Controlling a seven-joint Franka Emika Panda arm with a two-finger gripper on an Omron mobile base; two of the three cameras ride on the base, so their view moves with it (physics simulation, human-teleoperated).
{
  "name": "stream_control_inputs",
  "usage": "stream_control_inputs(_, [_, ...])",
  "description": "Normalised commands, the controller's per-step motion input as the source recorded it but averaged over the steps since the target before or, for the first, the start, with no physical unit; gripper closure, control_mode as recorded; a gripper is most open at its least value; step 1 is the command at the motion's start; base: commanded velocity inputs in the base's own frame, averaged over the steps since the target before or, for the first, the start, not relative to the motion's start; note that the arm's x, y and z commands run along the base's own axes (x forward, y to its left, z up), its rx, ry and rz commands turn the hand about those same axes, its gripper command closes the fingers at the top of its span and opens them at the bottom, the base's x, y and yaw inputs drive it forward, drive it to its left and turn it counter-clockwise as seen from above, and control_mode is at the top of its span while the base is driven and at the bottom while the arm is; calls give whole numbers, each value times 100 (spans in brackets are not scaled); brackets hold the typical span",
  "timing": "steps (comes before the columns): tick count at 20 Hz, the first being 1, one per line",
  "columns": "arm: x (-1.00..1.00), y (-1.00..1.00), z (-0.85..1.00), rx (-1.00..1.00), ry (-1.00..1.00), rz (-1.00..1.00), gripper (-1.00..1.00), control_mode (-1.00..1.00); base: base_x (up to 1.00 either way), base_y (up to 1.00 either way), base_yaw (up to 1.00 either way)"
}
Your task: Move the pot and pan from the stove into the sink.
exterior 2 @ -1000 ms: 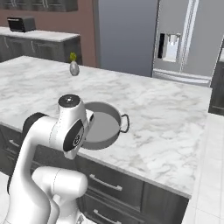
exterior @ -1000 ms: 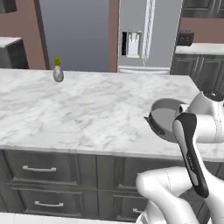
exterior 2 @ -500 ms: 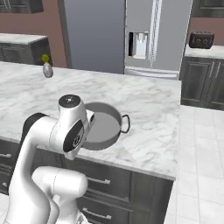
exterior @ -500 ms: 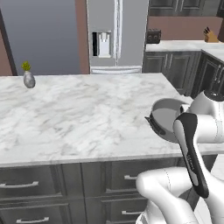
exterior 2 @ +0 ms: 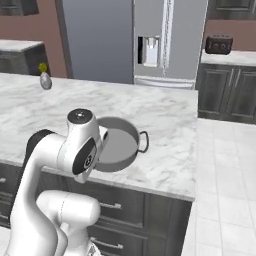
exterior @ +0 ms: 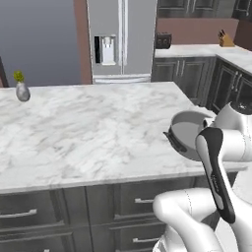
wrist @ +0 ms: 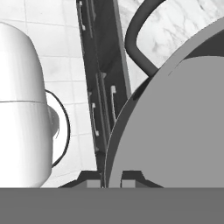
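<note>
Right now the gripper is clamping down narrow on the rim of the pot: in the hand view the two dark fingertips are sitting on either side of the thin grey wall, one inside and one outside, with almost no gap between them. From that pinch the pot's flat floor is spreading up and to the right, and one dark loop handle is arching above it. In the base views the pot is hanging off the wrist, tipped a little, over the near edge of the marble island counter, close above it; whether it is touching the surface I cannot tell.

Judging by this, the robot is carrying out the transport step for the pot. Neither stove nor sink is showing, so the next move is calling for driving on until the sink comes up, keeping the pinch tight on that thin rim, then lowering the pot into the basin before letting go. The pan is waiting its turn after that.
</note>
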Motion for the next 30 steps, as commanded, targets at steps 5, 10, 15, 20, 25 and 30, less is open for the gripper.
stream_control_inputs(5, [0, 0, 0, 0, 0, 0, 100, 100, 0, -28, -30])
stream_control_inputs(10, [0, 0, 0, 0, 0, 0, 100, 100, 0, -16, -21])
stream_control_inputs(15, [0, 0, 0, 0, 0, 0, 100, 100, 0, -8, -15])
stream_control_inputs(20, [0, 0, 0, 0, 0, 0, 100, 100, -2, -7, -6])
stream_control_inputs(25, [0, 0, 0, 0, 0, 0, 100, 100, 3, -4, -45])
stream_control_inputs(30, [0, 0, 0, 0, 0, 0, 100, 100, 1, 0, -50])
